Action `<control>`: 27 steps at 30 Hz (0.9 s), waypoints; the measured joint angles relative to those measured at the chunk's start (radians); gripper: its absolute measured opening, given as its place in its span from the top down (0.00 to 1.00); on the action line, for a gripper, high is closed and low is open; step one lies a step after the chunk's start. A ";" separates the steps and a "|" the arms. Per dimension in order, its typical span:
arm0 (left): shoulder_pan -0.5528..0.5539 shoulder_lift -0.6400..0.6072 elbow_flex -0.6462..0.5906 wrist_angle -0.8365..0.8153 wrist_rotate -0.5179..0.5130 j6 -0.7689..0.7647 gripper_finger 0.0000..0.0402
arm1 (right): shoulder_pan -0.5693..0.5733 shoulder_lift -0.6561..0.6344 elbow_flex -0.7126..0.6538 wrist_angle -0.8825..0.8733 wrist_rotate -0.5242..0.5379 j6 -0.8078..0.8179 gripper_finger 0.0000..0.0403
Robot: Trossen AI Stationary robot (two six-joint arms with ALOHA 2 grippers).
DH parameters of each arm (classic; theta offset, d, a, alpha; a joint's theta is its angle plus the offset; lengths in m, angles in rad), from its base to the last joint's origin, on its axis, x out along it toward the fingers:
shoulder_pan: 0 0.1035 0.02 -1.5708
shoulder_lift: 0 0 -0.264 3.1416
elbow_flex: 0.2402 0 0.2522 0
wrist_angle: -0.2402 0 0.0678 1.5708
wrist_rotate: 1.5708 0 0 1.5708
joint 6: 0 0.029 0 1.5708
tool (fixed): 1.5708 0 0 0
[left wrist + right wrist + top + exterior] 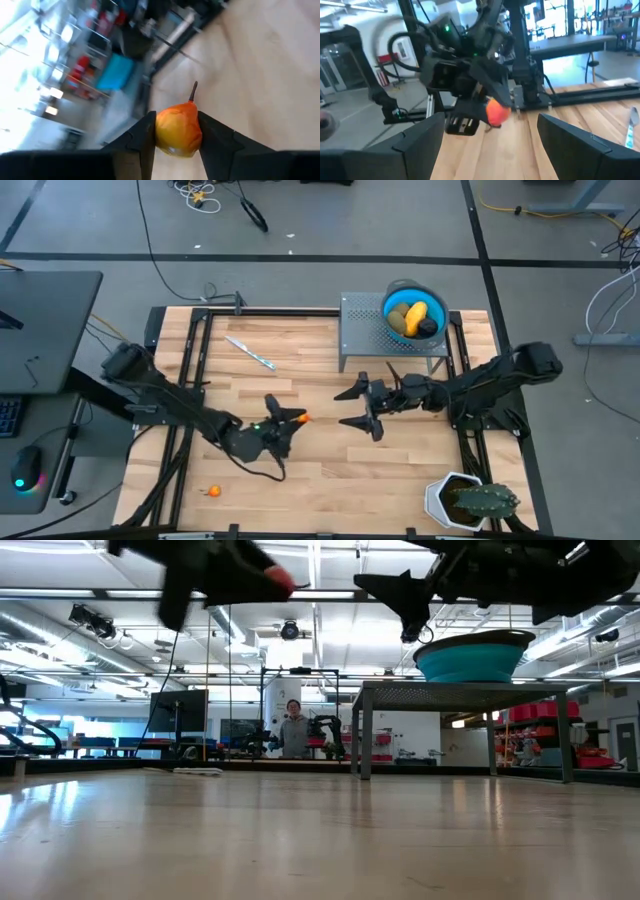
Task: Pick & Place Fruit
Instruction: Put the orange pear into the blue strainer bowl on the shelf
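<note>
A wooden slatted table (320,470) sits in a large workshop, with cables on the grey floor around it and, in the low view, a person (293,730) standing far back among benches and red shelving. At about one o'clock on the table a grey perforated stand (365,330) carries a round blue bowl (435,298), which holds a yellow oblong fruit (417,315), an olive-brown piece (399,319) and a near-black round piece (430,327). A thin silvery stick (249,351) lies flat at about eleven o'clock, and a white pot with a cactus (470,502) stands at the five o'clock corner. The left gripper (285,418) reaches in from nine o'clock and hangs above the middle of the table, its two dark fingers (145,137) pressed against either side of an orange-red pear-shaped fruit (179,130) with a dark stem; the low view shows it raised well clear of the wood. A second small orange-red fruit (213,491) lies alone on the table at about seven o'clock, well apart from the arms. The right gripper (360,406) comes in from three o'clock, just below the stand, facing the left one across a short gap, its fingers (422,140) spread wide with nothing between them.
</note>
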 joint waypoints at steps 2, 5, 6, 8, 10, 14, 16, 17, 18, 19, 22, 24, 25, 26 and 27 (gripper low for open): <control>0.018 0.051 0.000 0.166 -0.004 0.161 0.67 | 0.000 0.013 0.001 0.002 0.000 0.005 0.19; 0.045 0.116 0.028 0.330 0.008 0.369 0.65 | 0.000 0.032 0.011 -0.004 0.000 0.015 0.19; 0.056 0.136 0.043 0.356 0.018 0.411 0.64 | 0.000 0.040 0.017 -0.004 0.000 0.015 0.19; 0.075 0.161 0.074 0.354 0.055 0.472 0.64 | 0.000 0.053 0.029 -0.004 0.000 0.015 0.19; 0.090 0.189 0.097 0.354 0.087 0.503 0.65 | 0.000 0.064 0.043 -0.003 0.000 0.015 0.19; 0.107 0.216 0.121 0.350 0.103 0.513 0.66 | 0.000 0.083 0.051 -0.005 0.000 0.015 0.19; 0.111 0.221 0.131 0.354 0.103 0.517 0.67 | 0.000 0.094 0.052 -0.002 -0.002 0.016 0.19; 0.111 0.222 0.133 0.352 0.103 0.524 0.67 | 0.000 0.099 0.053 -0.005 -0.003 0.021 0.19; 0.111 0.222 0.136 0.352 0.105 0.531 0.66 | 0.000 0.106 0.053 -0.004 -0.002 0.023 0.19; 0.111 0.222 0.140 0.354 0.114 0.539 0.66 | 0.000 0.113 0.053 0.002 -0.002 0.023 0.19; 0.110 0.222 0.153 0.353 0.140 0.554 0.65 | 0.000 0.130 0.060 0.004 -0.001 0.023 0.19; 0.111 0.222 0.158 0.356 0.168 0.553 0.65 | 0.000 0.136 0.071 0.006 0.000 0.024 0.19; 0.111 0.222 0.158 0.356 0.181 0.553 0.65 | 0.000 0.142 0.082 0.011 -0.003 0.023 0.19; 0.111 0.222 0.158 0.353 0.190 0.553 0.65 | 0.000 0.146 0.090 0.012 -0.002 0.023 0.20; 0.111 0.222 0.158 0.352 0.192 0.553 0.66 | 0.000 0.151 0.098 0.012 -0.002 0.023 0.20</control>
